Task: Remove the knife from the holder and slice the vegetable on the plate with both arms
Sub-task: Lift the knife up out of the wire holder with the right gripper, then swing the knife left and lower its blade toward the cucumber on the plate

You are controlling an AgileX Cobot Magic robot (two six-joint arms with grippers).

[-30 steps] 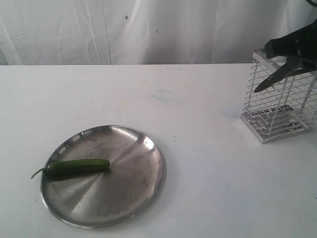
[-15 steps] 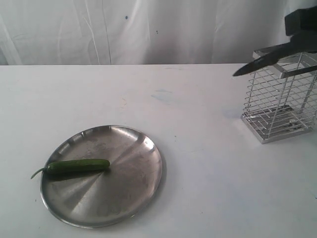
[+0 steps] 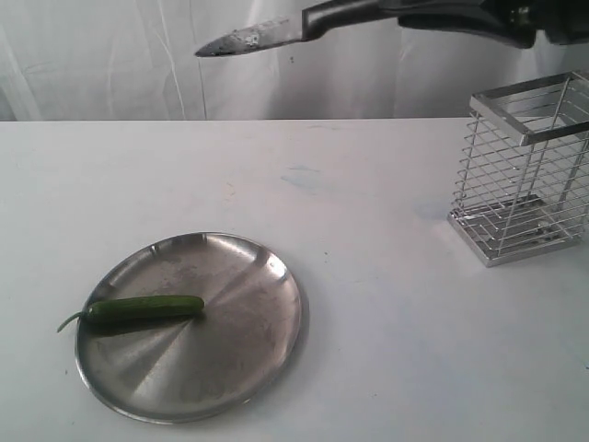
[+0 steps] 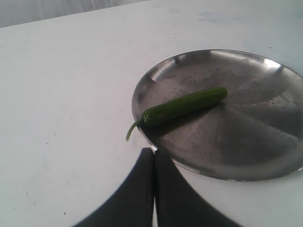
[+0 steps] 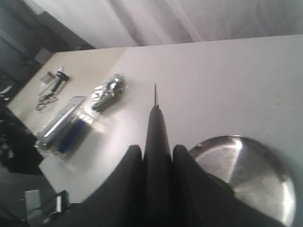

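The knife (image 3: 267, 35) hangs high above the table, blade pointing left, its black handle held in my right gripper (image 3: 469, 14) near the top right. In the right wrist view the knife (image 5: 156, 127) juts out between the shut fingers (image 5: 134, 163). The wire holder (image 3: 525, 175) stands empty at the right. The green cucumber (image 3: 147, 308) lies on the left part of the steel plate (image 3: 248, 350). In the left wrist view my left gripper (image 4: 154, 153) is shut and empty, just off the plate's rim (image 4: 142, 85), near the stem end of the cucumber (image 4: 184, 106).
A white curtain (image 3: 138, 55) closes off the back of the white table. At its left, the right wrist view shows clutter on the table: a blue and silver item (image 5: 66, 127) and a crumpled foil object (image 5: 108, 91).
The right gripper has lifted the knife clear of the holder and swung it up and to the left, so the blade now points left high above the table. Cucumber and plate have not moved.
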